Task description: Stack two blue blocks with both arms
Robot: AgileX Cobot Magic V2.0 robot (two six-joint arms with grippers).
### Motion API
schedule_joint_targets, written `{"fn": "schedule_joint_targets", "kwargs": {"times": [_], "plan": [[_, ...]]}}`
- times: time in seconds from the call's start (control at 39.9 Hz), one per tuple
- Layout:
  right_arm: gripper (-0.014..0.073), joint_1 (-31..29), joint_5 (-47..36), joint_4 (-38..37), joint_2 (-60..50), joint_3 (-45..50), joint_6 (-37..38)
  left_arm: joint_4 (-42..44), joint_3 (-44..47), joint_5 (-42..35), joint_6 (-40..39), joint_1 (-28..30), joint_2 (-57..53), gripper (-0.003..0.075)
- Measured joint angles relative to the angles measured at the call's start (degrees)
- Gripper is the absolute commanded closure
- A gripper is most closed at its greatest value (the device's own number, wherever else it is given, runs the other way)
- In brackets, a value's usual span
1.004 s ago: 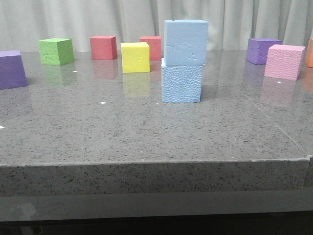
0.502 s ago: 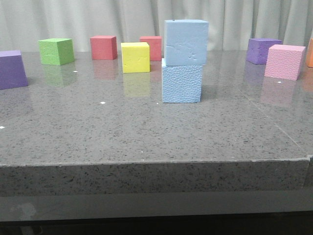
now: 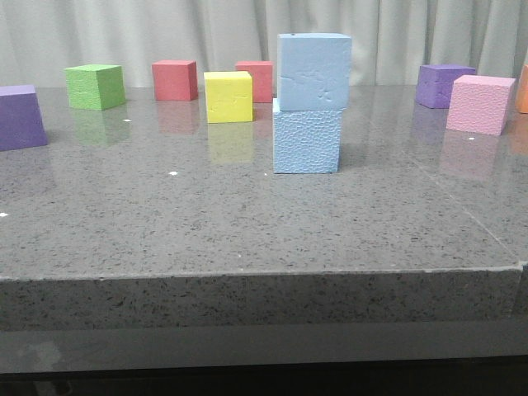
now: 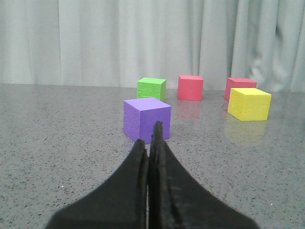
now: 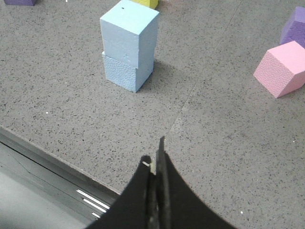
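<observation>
Nothing has shifted: smooth blue block (image 3: 313,72) stays atop pebbled block (image 3: 306,141).

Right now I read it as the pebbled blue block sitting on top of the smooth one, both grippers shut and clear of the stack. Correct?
Not quite: the order is reversed. The front view shows the smooth blue block on top of the pebbled blue block. The rest holds: the left gripper and right gripper are shut, clear of the stack.

You have: sky-blue smooth block (image 3: 313,72), sky-blue pebbled block (image 3: 306,141), yellow cube (image 3: 228,96), speckled grey tabletop (image 3: 206,223).
</observation>
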Motion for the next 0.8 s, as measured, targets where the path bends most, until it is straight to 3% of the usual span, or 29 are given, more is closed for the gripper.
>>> {"fn": "schedule_joint_targets", "kwargs": {"times": [0.15,0.38,0.58,0.8], "plan": [[0.066,-5.23,-3.03,-0.08,-5.26,4.85,0.0,0.0,0.0,0.0,0.0,0.0,0.0,0.0739],[0.066,-16.22,-13.92,-0.08,-21.55,22.37,0.0,0.0,0.0,0.0,0.0,0.0,0.0,0.0739],[0.066,-20.63,-25.29,0.15,-32.15,37.75,0.0,0.0,0.0,0.0,0.0,0.0,0.0,0.0739],[0.066,-25.16,-35.0,2.65,-34.35,48.18,0.0,0.0,0.0,0.0,0.0,0.0,0.0,0.0739]]}}
